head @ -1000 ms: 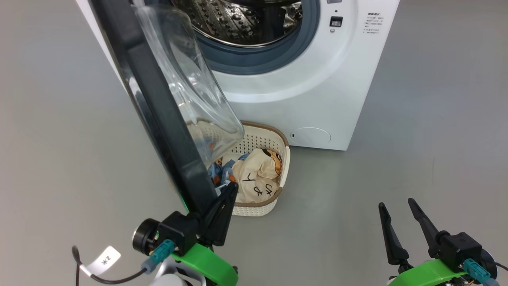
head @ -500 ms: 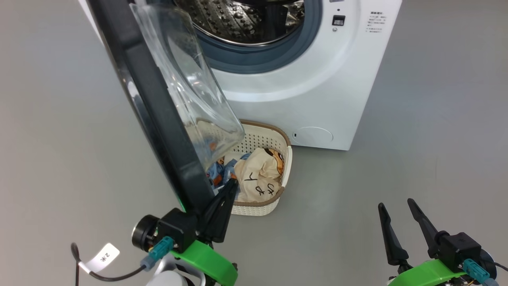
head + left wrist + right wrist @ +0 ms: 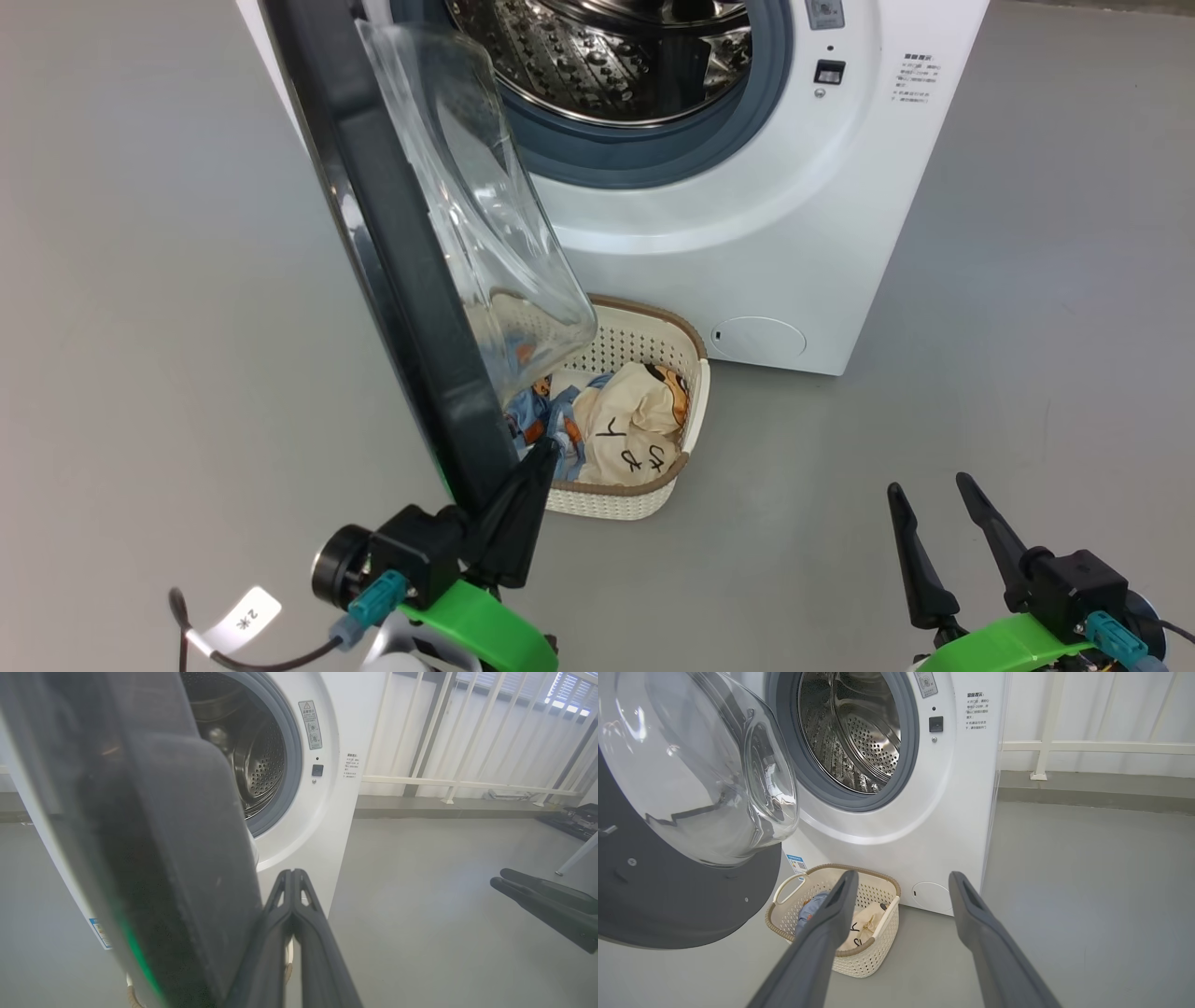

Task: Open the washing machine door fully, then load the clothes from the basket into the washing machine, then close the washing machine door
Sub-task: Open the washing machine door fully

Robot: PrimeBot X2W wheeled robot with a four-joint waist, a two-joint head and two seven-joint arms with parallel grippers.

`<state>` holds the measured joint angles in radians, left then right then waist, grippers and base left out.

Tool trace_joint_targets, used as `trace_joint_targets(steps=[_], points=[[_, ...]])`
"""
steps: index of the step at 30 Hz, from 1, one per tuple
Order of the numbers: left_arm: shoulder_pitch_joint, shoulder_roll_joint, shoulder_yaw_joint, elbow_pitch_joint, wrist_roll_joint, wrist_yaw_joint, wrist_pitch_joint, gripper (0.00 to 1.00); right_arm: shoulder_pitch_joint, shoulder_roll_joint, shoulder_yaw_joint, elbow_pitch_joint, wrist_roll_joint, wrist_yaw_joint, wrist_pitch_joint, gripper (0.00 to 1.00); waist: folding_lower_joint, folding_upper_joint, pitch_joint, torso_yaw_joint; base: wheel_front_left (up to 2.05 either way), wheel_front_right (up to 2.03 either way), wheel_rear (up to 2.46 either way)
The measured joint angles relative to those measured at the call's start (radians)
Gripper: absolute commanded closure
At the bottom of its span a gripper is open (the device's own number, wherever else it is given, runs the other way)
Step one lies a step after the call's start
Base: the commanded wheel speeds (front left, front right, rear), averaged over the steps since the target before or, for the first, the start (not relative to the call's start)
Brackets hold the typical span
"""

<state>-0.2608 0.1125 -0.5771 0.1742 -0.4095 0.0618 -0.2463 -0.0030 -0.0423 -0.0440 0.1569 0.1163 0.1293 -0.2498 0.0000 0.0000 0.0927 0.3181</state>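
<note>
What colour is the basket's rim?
The rim is brown and woven-looking, on a cream basket; the right wrist view shows it best.

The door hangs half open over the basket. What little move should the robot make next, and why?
Probably swing the washing machine door wider with the shut left gripper at its edge: the door overhangs the basket, covering some clothes.

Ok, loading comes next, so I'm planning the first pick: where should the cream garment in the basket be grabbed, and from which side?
Pinch the cream garment at its raised, bunched fold, coming from above on the right side of the basket; the washing machine door overhangs the left.
</note>
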Motion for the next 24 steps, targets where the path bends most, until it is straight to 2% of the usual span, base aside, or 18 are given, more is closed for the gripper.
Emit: trace_joint_targets(steps=[14, 24], points=[[0.021, 0.011, 0.015, -0.006, -0.020, 0.042, 0.013, 1.00, 0.002, 0.000, 0.000, 0.001, 0.003, 0.000, 0.000, 0.00, 0.0000, 0.0000, 0.006, 0.020, 0.00, 0.00, 0.00], [0.080, 0.071, 0.075, -0.077, -0.036, 0.103, 0.024, 1.00, 0.002, 0.000, 0.000, 0.001, 0.003, 0.000, 0.000, 0.00, 0.0000, 0.0000, 0.019, 0.051, 0.00, 0.00, 0.00]])
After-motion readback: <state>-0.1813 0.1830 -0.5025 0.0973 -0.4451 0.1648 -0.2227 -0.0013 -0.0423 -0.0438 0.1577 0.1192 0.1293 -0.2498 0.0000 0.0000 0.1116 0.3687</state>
